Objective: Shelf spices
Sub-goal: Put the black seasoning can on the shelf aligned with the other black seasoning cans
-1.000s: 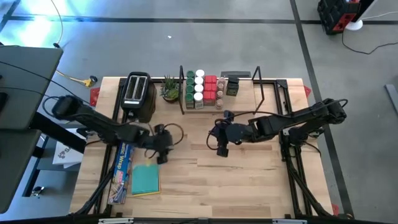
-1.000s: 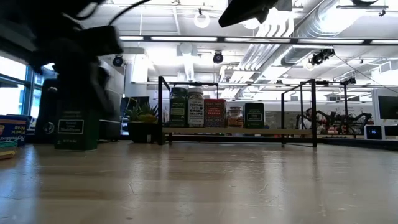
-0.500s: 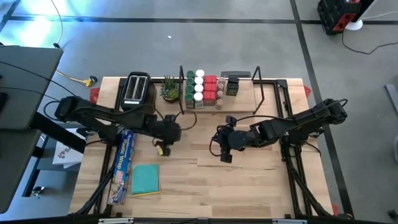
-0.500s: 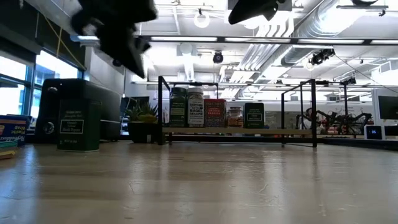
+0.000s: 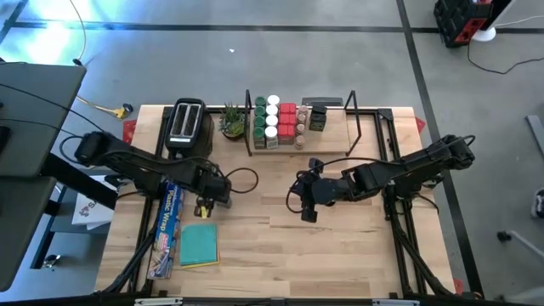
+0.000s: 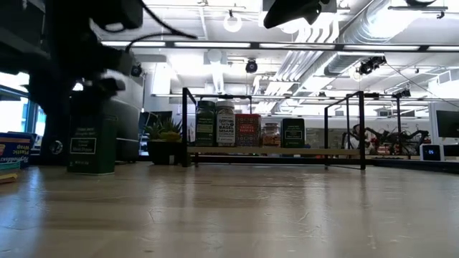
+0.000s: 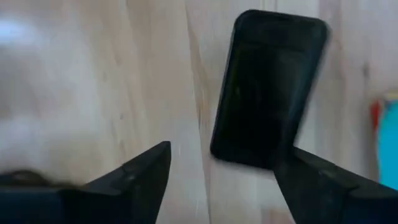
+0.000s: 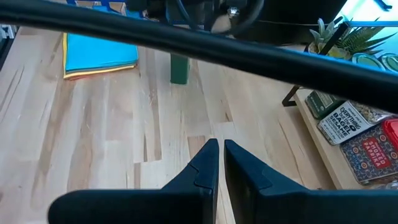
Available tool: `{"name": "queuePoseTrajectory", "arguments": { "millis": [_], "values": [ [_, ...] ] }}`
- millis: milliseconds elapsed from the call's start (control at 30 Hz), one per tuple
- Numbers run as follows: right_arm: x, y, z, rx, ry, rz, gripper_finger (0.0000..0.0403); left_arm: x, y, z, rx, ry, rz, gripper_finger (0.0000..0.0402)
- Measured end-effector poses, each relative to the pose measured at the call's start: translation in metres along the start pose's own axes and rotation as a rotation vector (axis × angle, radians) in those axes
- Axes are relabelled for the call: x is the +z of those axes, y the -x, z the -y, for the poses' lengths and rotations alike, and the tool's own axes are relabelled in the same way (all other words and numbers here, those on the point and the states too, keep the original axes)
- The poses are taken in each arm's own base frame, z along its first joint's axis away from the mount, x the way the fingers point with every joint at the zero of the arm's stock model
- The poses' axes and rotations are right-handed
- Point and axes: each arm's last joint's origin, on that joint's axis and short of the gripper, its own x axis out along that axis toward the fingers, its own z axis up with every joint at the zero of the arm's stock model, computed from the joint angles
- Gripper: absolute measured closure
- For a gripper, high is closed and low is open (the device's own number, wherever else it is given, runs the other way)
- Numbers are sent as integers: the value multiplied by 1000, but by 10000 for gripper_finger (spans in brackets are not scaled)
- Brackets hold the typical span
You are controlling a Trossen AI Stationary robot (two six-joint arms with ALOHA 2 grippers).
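A dark green rectangular tin point(image 6: 90, 143) stands upright on the table at its left; it also shows in the right wrist view point(image 8: 179, 68). My left gripper point(image 7: 227, 149) hangs open over it, pointing down, with the tin's dark top point(image 7: 267, 93) ahead between the fingers, nearer one of them. The shelf point(image 5: 340, 136) stands at the far edge, bearing green-lidded jars point(image 5: 260, 115), white-lidded jars point(image 5: 272, 115), red tins point(image 5: 287, 119) and dark tins point(image 5: 319, 115). My right gripper point(image 5: 308, 214) hovers shut over mid-table. My left gripper comes at the tin from above, pointing down. One fingertip point(image 7: 295, 158) stands close beside the top's edge point(image 7: 283, 155). Whether it touches the tin I cannot tell. The tin rests upright on the table.
A black toaster point(image 5: 187, 127) and a potted plant point(image 5: 231, 121) stand left of the shelf. A long wrap box point(image 5: 167, 225) and a teal pad point(image 5: 199, 245) lie near the table's left front. Bare wood point(image 5: 340, 246) lies in front of the shelf.
My left gripper rose up and away from the tin toward the shelf side. It then came back down over the tin, ending a little farther toward the table's left edge than a second ago. The tin stands where it was.
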Motion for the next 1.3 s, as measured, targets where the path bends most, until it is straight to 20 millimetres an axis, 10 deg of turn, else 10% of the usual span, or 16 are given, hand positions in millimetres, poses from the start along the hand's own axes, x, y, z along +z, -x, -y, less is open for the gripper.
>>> {"name": "queuePoseTrajectory", "arguments": {
  "millis": [233, 467, 1300],
  "values": [
    [0, 0, -1, 2, 4, -2, 384, 7, -20, 2, 20, -24, 91, 149],
    [0, 1, -2, 4, -2, 1, 384, 11, -24, 0, 0, -28, 95, 291],
    [-6, 1, 0, -10, -54, -60, 384, 106, -45, -22, -62, -3, 524, 291]
  ]
}}
